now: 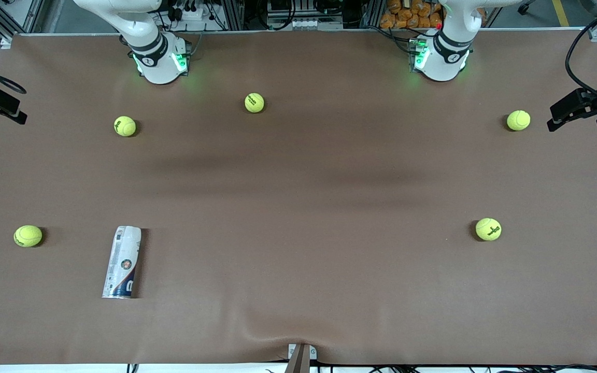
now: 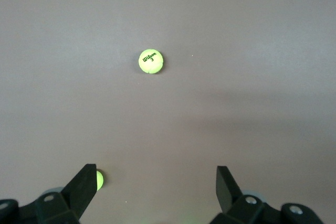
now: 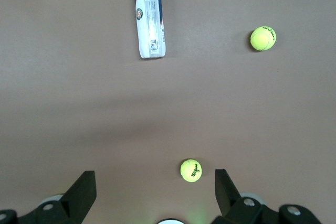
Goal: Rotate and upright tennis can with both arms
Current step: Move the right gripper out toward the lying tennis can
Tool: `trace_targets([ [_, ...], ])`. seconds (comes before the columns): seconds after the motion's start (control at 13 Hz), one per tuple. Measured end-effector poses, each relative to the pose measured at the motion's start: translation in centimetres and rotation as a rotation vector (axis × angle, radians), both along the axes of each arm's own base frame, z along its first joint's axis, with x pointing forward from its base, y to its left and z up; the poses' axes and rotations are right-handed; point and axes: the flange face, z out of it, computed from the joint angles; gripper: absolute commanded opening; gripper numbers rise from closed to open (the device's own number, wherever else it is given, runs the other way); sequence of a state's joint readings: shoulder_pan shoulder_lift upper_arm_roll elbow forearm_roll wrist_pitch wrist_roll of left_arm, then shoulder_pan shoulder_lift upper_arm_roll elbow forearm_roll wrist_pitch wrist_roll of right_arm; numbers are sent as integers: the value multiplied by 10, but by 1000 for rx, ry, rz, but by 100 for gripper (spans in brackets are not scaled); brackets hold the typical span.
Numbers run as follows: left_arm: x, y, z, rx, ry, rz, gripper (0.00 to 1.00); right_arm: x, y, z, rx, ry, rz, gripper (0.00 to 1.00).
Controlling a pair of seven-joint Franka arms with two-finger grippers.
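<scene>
A: Both wait, jaws spread, holding nothing: the black two-finger left gripper (image 2: 152,182) high over a yellow tennis ball (image 2: 150,61), the right gripper (image 3: 155,184) likewise.

B: The slim white-labelled tennis can (image 1: 122,262) lies lower left in the front view.

A: Nudged, it may roll. Only the right wrist view shows its silvery rim.

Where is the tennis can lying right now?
The tennis can lies on its side toward the right arm's end of the table, beside a tennis ball.
</scene>
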State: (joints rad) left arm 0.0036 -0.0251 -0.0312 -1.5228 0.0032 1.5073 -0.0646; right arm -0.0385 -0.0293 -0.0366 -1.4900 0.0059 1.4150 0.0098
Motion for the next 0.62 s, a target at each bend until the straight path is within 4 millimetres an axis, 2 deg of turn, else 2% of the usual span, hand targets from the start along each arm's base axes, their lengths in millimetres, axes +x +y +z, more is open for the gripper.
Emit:
trace_targets([
  [0.62,-1,-6,-1,1,7,-10,100,0,1,0,0,2,3,100],
])
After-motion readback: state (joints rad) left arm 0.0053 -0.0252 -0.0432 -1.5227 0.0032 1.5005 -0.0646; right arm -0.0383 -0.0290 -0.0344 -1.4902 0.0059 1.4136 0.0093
